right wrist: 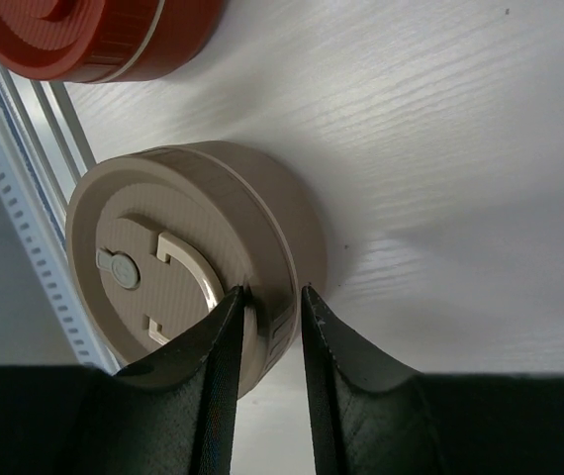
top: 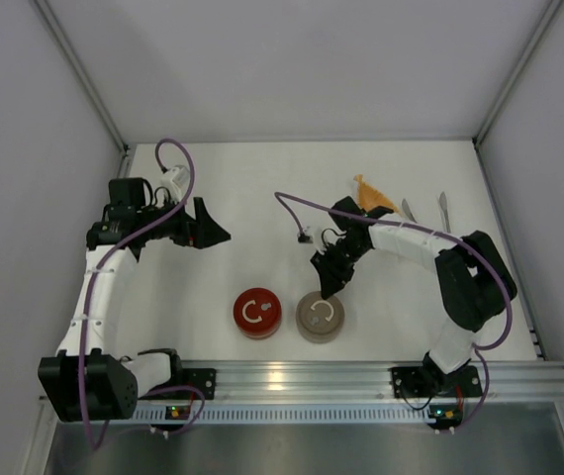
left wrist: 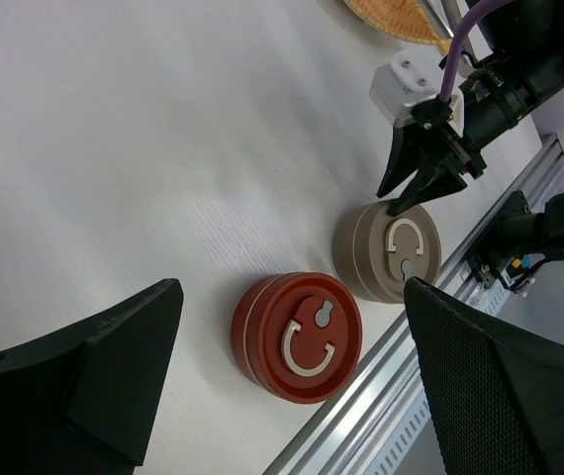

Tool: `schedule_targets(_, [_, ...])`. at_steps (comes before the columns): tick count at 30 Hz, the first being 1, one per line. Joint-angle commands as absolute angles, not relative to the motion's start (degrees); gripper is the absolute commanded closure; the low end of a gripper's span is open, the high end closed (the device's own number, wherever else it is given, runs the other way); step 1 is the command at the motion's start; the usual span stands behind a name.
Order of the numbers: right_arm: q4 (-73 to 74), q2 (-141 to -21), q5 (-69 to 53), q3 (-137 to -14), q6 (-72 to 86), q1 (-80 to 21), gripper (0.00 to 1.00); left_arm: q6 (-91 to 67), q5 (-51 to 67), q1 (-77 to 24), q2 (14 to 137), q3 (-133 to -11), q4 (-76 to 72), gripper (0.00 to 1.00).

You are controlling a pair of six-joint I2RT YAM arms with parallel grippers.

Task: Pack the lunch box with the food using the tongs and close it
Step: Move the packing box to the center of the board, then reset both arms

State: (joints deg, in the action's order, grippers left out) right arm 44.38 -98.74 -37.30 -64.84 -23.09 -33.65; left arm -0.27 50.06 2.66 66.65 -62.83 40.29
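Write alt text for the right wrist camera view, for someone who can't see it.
The right gripper touches the rim of a round beige tin, one black finger on its lid, the other outside its wall. A red tin sits beyond it on the white table, beside a metal rail.

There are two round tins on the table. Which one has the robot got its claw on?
The beige tin, the one on the right. The right gripper touches its rim; the red tin beside it sits untouched.
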Motion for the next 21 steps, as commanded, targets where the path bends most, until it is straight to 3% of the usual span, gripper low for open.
schedule_targets(1, [40.34,-99.49,-28.48,-65.22,-25.75,-31.99,0.73,-1.23,48.87,2.90,64.87,-62.75,37.97,0.02])
schedule_targets(5, [39.73,-98.96,-27.33,-65.04,-25.31,-31.82,0.73,-0.70,47.64,2.90,63.81,-62.58,37.79,0.02])
schedule_targets(8, [40.95,-98.35,-29.52,-65.74,-25.31,-31.82,0.63,-0.53,47.81,2.90,63.63,-62.67,38.32,0.02])
schedule_targets(9, [41.57,-98.09,-31.27,-66.44,-25.49,-31.82,0.53,-0.01,47.99,2.90,63.63,-62.75,38.58,0.02])
schedule_targets(11, [43.75,-96.77,-33.30,-67.23,-26.10,-31.73,0.45,2.02,47.90,2.90,63.63,-63.02,39.20,0.02])
schedule_targets(12, [44.47,-95.90,-36.18,-68.19,-26.36,-31.55,0.29,2.46,47.73,2.90,63.63,-63.10,39.37,0.02])
schedule_targets(15, [45.88,-90.28,-40.24,-70.74,-25.67,-31.38,0.01,2.37,45.27,2.90,63.72,-63.54,39.29,0.02])
schedule_targets(21, [48.95,-81.66,-38.07,-81.54,-23.38,-27.52,0.01,-0.35,41.84,2.90,65.21,-63.37,37.10,0.02])
